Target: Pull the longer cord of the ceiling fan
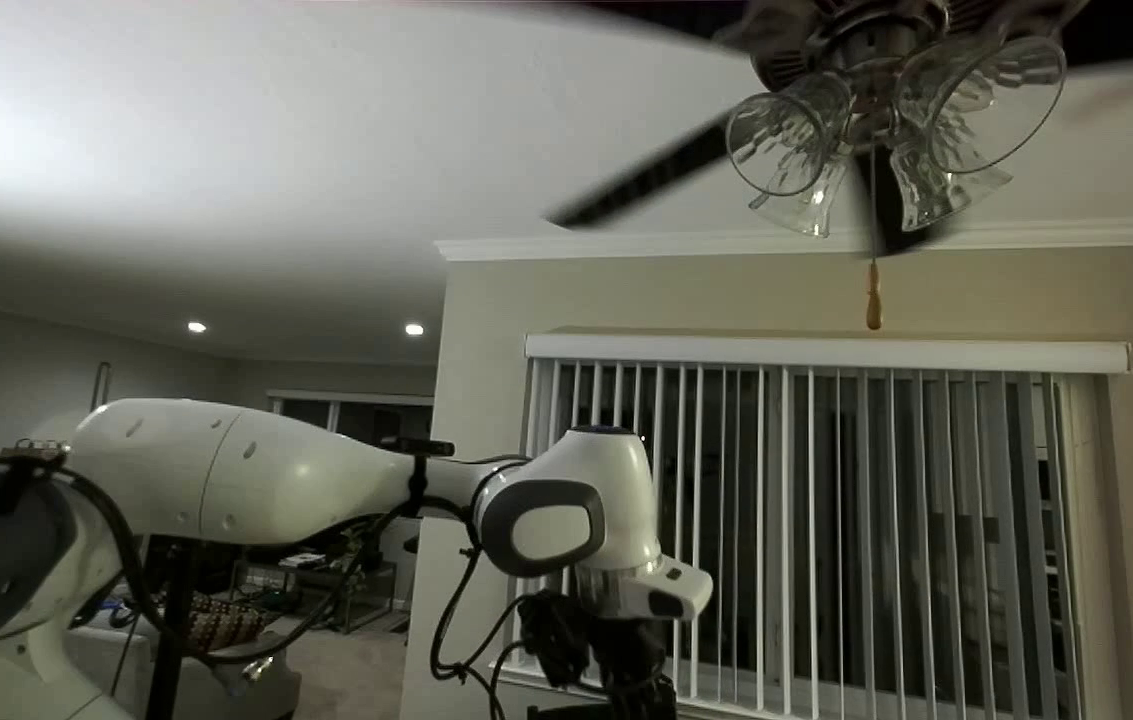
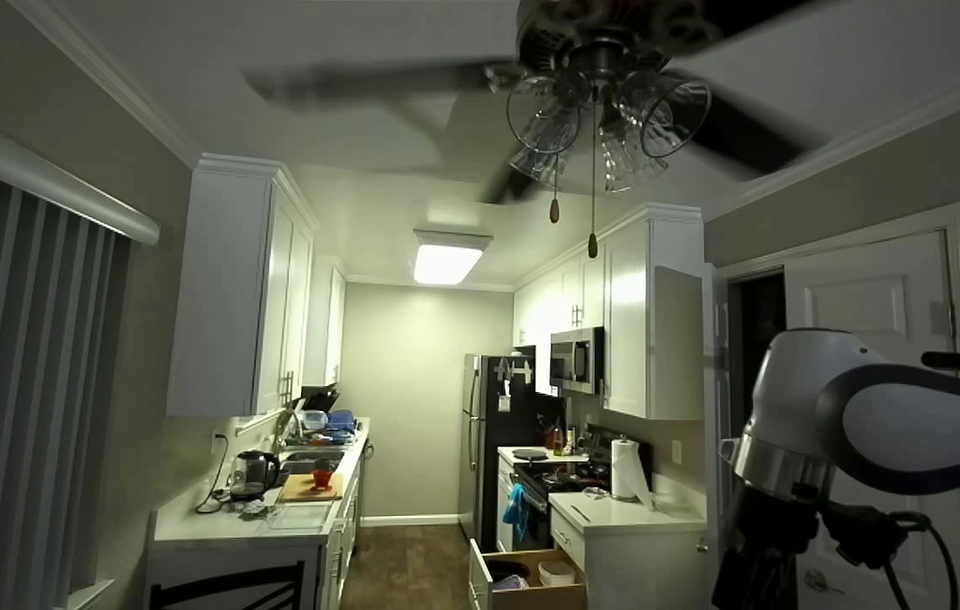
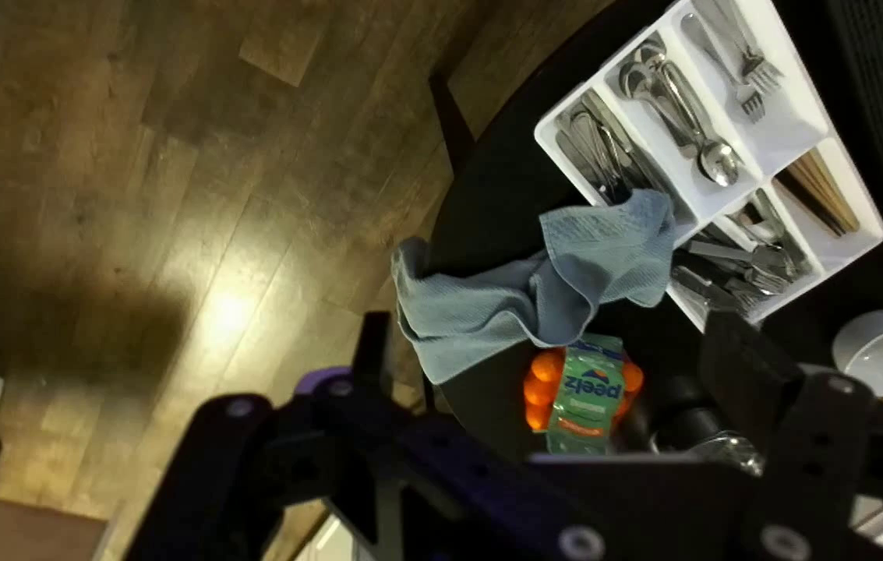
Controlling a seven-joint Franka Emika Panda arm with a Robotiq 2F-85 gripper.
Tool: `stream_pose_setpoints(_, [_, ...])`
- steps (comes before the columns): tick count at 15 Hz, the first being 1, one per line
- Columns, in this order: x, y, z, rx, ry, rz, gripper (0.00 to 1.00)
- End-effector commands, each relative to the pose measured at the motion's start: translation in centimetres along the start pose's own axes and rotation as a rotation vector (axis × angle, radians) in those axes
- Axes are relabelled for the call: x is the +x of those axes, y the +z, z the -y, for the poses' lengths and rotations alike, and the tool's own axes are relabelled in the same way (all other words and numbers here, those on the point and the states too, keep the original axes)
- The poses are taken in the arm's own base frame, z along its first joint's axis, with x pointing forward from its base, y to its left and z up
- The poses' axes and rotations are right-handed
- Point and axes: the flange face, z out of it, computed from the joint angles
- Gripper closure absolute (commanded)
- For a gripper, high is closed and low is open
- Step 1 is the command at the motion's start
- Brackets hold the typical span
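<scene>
Spoons lie in the middle long compartment of a white cutlery tray in the wrist view, forks in the compartment on one side of them and what look like knives on the other; chopsticks have a shorter space, with mixed utensils heaped next to them. A blue-grey cloth lies over the tray's edge, hiding part of its contents, and sags across the dark table. Orange fruit shows on both sides of a green label marked "peelz", while what sits in a white bowl near the frame's edge is hard to name. In an exterior view, an open drawer holds a white tub and, less readable, something dark beside it. The gripper has its fingers wide apart and grips nothing; they look dark and blurred in the wrist view, where a purple patch beside one of them is hard to make out, and both exterior views cut the gripper off at the bottom. Well above it, the longer cord hangs straight down from the ceiling fan, its small brown knob lower than that of the shorter cord. Some fan blades are smeared with blur, and the cord's top is hard to follow among the clear glass shades.
</scene>
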Motion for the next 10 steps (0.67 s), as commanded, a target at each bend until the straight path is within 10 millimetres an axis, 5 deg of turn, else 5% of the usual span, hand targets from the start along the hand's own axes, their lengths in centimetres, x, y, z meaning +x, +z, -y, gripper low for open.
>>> stream_pose_setpoints(1, [3.2, -3.1, 5.0, -0.079, -0.178, -0.067, 0.0])
stream_pose_setpoints(7, [8.4, -12.6, 8.8, -0.246, -0.423, -0.224, 0.0])
stream_pose_setpoints(8, [8.8, -13.8, 9.1, -0.338, -0.273, -0.239, 0.0])
stream_pose_setpoints(10, [9.6, -15.7, 9.9, -0.182, -0.158, -0.32, 0.0])
